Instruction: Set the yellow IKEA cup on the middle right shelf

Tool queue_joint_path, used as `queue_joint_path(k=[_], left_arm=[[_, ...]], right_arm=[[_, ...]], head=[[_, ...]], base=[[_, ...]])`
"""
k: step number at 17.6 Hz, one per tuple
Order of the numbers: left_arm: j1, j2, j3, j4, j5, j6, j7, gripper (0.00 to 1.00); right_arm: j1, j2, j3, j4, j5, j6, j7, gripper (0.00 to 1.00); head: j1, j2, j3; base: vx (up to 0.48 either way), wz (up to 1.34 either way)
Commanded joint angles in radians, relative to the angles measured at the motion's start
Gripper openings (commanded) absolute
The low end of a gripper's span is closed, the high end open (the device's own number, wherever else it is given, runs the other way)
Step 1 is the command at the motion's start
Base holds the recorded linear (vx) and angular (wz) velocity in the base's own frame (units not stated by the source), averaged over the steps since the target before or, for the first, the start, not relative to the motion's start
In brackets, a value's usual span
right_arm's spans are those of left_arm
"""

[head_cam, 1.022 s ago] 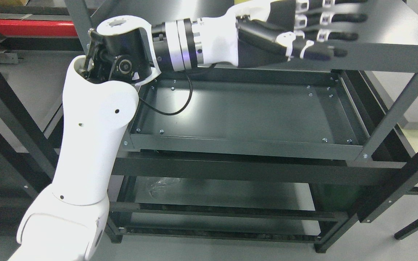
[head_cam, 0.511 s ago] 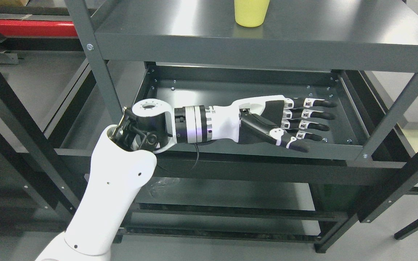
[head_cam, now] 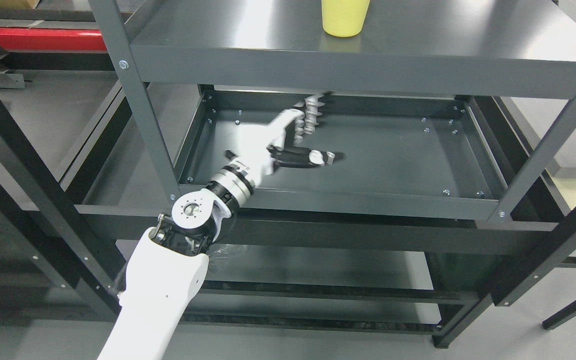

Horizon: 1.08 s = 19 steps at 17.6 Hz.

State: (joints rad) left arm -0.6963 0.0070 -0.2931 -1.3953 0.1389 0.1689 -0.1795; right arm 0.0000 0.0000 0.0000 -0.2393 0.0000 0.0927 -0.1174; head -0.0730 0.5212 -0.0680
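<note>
Yellow plastic IKEA cup [head_cam: 345,18] is standing upright on the dark grey metal shelf [head_cam: 468,45]; the empty left robot hand [head_cam: 304,134], fingers released, is hanging below it, clear of the cup.

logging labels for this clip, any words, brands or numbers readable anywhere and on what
None: no readable text shows in this view.
Yellow cup: plain side, no brand or print visible.
Shelf unit: bare dark metal, only screws.
Left hand: motion-blurred, no marking legible.
Red beam at upper left: no lettering seen.
</note>
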Motion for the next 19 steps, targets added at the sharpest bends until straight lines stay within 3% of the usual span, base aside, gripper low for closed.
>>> queue_joint_path(k=[1,6,19], left_arm=[[0.101,0.01,0.222,0.111,-0.183,-0.046,0.13,0.99],[0.133,0.01,0.209,0.099,-0.183,-0.063,0.198,0.99],[0.13,0.01,0.155,0.096,-0.105,-0.06,0.149,0.99]], right_arm=[[0.014,-0.017,0.017,0.0,-0.025,0.001,0.001,0.99],[0.014,-0.017,0.017,0.0,-0.025,0.001,0.001,0.99],[0.014,-0.017,0.017,0.0,-0.025,0.001,0.001,0.99]], head=[[0.0,0.0,0.0],[0.0,0.0,0.0],[0.0,0.0,0.0]], base=[[0.0,0.0],[0.0,0.0],[0.0,0.0]])
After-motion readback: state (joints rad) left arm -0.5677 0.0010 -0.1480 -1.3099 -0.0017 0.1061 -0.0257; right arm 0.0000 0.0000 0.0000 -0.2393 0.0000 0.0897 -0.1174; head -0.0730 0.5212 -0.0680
